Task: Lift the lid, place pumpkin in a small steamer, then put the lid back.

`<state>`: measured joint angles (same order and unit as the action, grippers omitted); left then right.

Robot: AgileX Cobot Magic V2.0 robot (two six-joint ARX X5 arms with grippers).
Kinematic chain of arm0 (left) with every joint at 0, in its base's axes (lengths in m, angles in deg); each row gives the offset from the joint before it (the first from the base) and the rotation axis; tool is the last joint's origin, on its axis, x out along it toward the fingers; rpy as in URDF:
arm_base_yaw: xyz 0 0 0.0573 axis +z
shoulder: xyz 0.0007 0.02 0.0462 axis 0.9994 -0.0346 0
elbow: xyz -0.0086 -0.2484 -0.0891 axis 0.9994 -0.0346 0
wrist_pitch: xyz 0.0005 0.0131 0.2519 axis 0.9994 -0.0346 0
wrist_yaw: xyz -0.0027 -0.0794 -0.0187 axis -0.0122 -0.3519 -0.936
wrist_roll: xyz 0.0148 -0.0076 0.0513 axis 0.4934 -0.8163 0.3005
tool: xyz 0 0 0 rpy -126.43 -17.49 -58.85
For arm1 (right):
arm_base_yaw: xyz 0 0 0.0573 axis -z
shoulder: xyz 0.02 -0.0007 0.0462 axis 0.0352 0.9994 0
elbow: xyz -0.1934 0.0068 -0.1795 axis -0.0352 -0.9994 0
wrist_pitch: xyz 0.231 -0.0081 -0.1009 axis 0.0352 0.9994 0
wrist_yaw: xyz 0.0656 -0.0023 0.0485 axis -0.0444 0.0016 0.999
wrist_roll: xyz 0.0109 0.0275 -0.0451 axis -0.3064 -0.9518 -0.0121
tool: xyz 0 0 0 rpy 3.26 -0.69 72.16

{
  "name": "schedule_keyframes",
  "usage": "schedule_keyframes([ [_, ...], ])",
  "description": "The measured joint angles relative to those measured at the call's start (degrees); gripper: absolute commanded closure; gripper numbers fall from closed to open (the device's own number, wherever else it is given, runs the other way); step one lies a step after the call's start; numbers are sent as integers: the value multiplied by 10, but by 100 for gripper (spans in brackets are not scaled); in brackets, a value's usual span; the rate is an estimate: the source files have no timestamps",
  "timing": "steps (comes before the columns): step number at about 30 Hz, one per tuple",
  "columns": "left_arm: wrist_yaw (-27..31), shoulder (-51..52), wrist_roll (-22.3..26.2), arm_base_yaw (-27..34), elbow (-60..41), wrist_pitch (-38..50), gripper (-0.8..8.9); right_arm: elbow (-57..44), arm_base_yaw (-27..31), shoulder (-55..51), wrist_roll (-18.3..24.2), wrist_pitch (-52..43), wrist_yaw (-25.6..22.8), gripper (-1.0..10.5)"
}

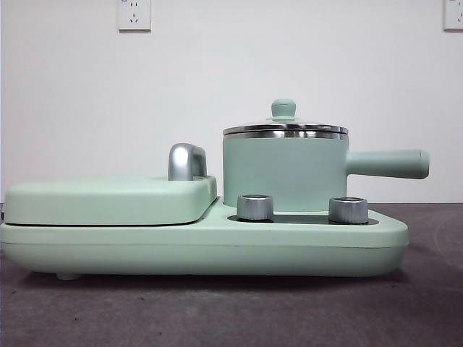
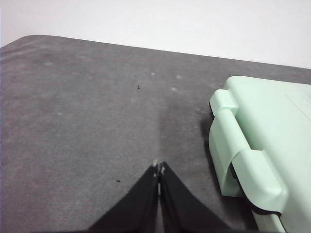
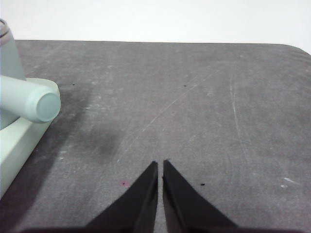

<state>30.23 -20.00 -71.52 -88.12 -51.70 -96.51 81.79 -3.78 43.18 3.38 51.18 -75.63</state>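
The small steamer [image 1: 283, 172] stands on the right half of the wide base appliance [image 1: 202, 242], its long handle [image 1: 387, 164] pointing right. The lid [image 1: 285, 129] sits closed on the pot, its knob [image 1: 283, 108] on top. In the right wrist view the handle's end [image 3: 41, 104] and a bit of the pot [image 3: 8, 58] show. The pumpkin is out of view. My left gripper [image 2: 159, 167] is shut and empty above the grey mat, beside the appliance's hinged end. My right gripper [image 3: 160, 164] is shut and empty above the mat, off the handle's end. Neither shows in the front view.
A large flat griddle cover [image 1: 108, 200] with a steel handle [image 1: 186, 162] lies on the appliance's left half; its hinge end shows in the left wrist view [image 2: 252, 145]. Two steel knobs [image 1: 255, 207] [image 1: 348, 210] stand before the pot. A white wall rises behind the grey mat [image 1: 217, 311].
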Motion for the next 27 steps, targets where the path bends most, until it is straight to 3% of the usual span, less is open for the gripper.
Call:
schedule_keyframes([
  [27,0,0,0,0,0,0,807,-2,0,0,4,-17,0,932],
])
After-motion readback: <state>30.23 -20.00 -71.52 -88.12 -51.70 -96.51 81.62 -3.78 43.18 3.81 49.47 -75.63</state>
